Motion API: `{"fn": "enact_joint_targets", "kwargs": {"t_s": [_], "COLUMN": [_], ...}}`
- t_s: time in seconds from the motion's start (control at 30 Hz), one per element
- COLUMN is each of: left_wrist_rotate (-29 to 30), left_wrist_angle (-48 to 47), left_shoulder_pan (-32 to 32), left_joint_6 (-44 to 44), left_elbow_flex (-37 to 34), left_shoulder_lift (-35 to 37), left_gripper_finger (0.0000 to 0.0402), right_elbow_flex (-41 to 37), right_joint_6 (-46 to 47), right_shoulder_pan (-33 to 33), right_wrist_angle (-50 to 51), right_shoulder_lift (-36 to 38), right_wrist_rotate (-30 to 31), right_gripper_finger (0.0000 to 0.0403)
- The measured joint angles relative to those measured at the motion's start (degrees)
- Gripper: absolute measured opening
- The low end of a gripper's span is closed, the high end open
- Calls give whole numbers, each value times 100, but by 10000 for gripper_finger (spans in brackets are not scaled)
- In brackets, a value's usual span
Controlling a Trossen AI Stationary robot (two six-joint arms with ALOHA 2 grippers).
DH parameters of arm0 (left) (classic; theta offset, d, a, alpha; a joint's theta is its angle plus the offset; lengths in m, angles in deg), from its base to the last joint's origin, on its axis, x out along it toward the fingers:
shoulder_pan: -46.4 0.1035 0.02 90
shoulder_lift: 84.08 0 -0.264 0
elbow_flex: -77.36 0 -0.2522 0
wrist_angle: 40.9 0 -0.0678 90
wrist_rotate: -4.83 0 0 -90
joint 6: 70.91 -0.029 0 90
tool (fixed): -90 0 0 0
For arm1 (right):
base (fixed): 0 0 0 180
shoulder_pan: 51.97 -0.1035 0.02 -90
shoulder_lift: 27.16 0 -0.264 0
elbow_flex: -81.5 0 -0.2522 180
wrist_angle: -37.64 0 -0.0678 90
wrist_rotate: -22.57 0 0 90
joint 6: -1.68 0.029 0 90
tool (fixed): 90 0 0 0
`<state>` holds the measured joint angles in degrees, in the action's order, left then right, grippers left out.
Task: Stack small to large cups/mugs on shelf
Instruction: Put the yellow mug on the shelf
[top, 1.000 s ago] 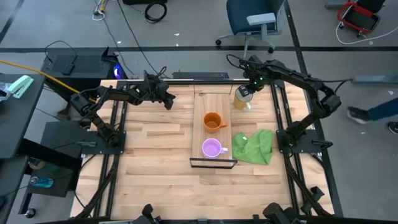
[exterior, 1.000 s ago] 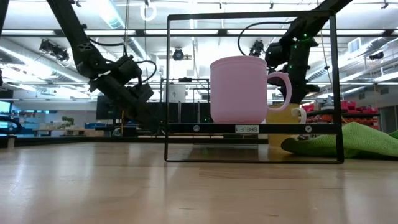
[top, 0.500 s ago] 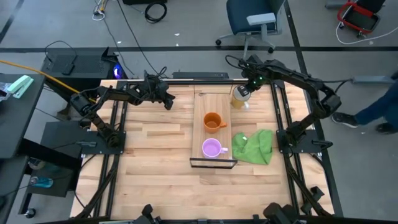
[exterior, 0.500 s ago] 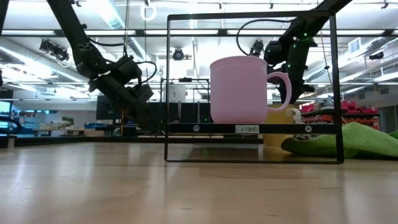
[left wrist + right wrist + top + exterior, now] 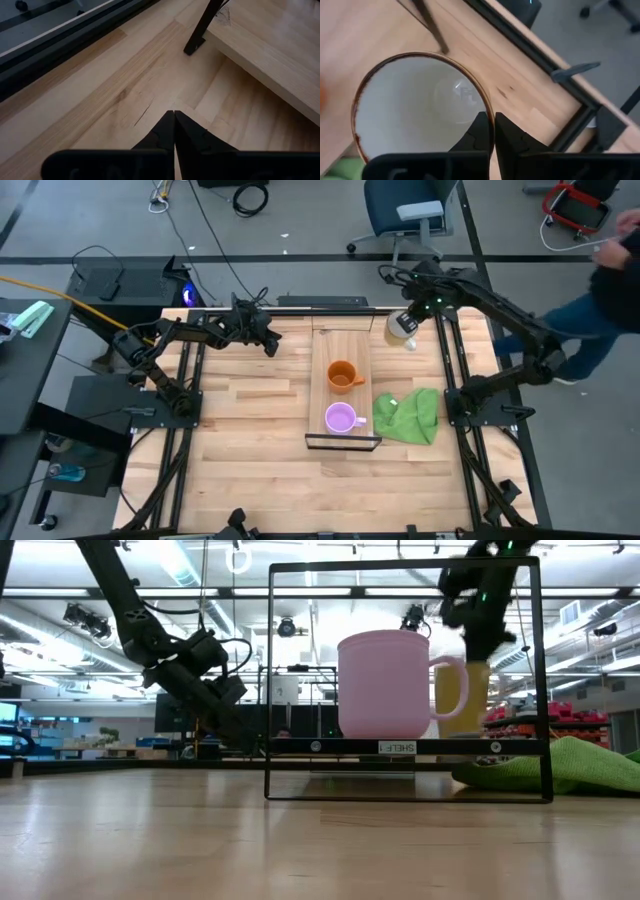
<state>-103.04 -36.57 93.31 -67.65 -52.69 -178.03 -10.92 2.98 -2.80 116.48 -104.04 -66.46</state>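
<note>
Right gripper (image 5: pixel 405 330) is clamped on the rim of the yellow-cream mug (image 5: pixel 463 698), one finger inside the white interior, one outside; the mug hangs clear of the tabletop (image 5: pixel 250 430), near the far end of the shelf (image 5: pixel 345 345). Orange mug (image 5: pixel 343 375) and purple mug (image 5: pixel 341 418) stand on the shelf, purple nearest the black frame (image 5: pixel 405 680). Left gripper (image 5: pixel 272 345), fingers pressed together and empty, waits above the far left tabletop

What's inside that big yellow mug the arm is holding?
Nothing visible: the right wrist view looks down into the yellow mug and shows only a bare white interior. The right pincer, shut on its rim, covers a small bit of the wall.
</note>
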Motion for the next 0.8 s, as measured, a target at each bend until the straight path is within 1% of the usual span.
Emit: {"fn": "enact_joint_targets", "kwargs": {"t_s": [0.2, 0.33, 0.57, 0.7, 0.8], "left_wrist_rotate": [0, 0, 0, -2, 0], "left_wrist_angle": [2, 3, 4, 4, 4], "left_shoulder_pan": [-2, -2, -2, -2, -1], "left_joint_6": [0, 0, 0, 0, 0], "left_elbow_flex": [0, 0, 0, 0, 0], "left_shoulder_lift": [0, 0, 0, 0, 0], "left_gripper_finger": [14, 23, 13, 9, 15], "right_elbow_flex": [909, 1529, 2369, 2687, 2873], "right_joint_6": [-530, -843, -1395, -1727, -2151], "right_shoulder_pan": [-420, -739, -1113, -1277, -1428], "right_wrist_angle": [800, 957, 1052, 1130, 1118], "right_shoulder_lift": [313, 271, -206, -600, -872], "right_wrist_rotate": [-1, -37, -14, -17, -15], "right_gripper_finger": [10, 10, 10, 10, 10]}}
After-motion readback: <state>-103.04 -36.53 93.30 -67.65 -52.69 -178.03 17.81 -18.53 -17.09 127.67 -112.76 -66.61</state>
